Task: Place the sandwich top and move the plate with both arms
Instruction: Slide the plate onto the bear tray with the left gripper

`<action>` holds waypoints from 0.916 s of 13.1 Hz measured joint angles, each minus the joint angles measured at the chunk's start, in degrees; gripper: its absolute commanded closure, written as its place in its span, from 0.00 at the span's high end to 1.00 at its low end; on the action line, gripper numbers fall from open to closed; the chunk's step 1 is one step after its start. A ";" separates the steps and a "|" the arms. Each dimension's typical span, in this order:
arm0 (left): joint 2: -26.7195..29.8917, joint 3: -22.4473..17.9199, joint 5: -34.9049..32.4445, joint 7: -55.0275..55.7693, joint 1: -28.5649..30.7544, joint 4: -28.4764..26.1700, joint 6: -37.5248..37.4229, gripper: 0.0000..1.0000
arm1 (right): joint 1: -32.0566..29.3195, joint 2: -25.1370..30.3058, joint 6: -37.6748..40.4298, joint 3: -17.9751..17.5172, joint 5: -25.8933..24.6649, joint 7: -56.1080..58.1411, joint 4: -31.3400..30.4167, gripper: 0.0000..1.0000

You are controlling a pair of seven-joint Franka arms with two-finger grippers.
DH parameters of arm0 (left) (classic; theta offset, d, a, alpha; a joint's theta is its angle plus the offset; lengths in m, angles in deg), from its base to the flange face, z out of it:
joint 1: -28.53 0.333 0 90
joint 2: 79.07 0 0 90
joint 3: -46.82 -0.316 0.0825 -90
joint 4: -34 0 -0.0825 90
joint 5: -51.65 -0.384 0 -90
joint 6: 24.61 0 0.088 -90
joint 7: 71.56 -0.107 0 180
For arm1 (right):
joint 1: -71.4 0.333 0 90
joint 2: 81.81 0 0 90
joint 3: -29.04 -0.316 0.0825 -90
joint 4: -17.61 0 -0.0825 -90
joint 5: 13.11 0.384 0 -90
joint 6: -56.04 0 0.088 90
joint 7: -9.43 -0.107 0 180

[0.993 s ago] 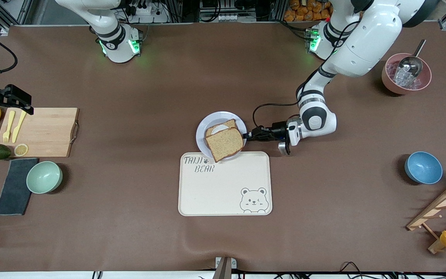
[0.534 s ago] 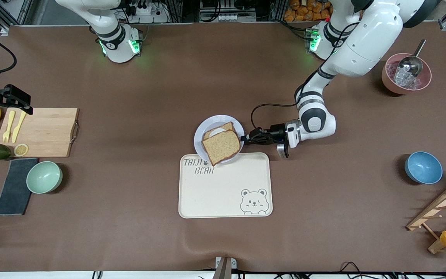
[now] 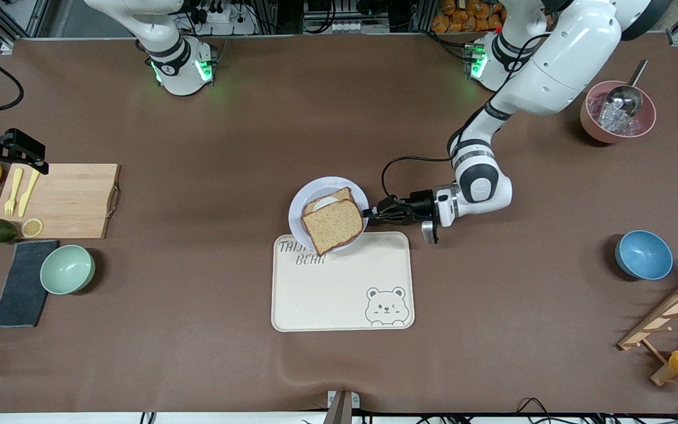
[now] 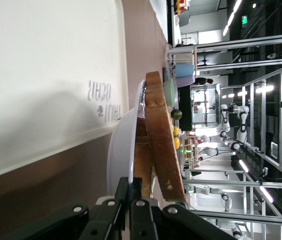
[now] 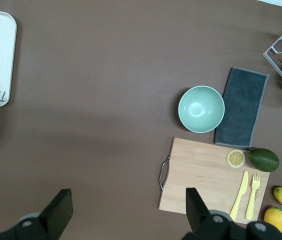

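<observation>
Fingers of the left gripper (image 3: pixel 369 212) are clamped on the rim of the small round pale lavender-white plate (image 3: pixel 302 202), on its edge toward the left arm's end of the table. Over the last second the plate has been lifted and moved toward the right arm's end and a little nearer the front camera, so its near edge now covers more of the lettering on the cream rectangular bear-printed tray (image 3: pixel 342 294). That suggests the move onto the tray is under way with only one arm engaged so far.

The plain light-brown wholemeal slice serving as sandwich top (image 3: pixel 333 225) already lies on the plate, skewed over the darker slice bearing a fried egg (image 3: pixel 328 199), part of which still shows. In the left wrist view the top slice (image 4: pixel 162 150) sits tilted on the stack.

The right gripper (image 5: pixel 126 214) waits with jaws spread wide, empty, above the bamboo cutting board (image 3: pixel 68 200) end of the table.
</observation>
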 measured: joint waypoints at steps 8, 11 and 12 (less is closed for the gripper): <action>3.42 2.51 0.00 0.69 7.46 0.24 -0.11 0.00 | 0.00 0.00 0.00 -0.01 0.01 0.00 -0.01 1.00; 4.15 2.65 0.00 1.71 9.33 0.97 -0.13 0.00 | 0.00 0.00 0.00 -0.02 0.02 0.00 -0.01 1.00; 4.20 2.67 0.00 1.95 9.96 1.47 -0.13 0.00 | 0.00 0.00 0.00 -0.03 0.02 0.00 -0.01 1.00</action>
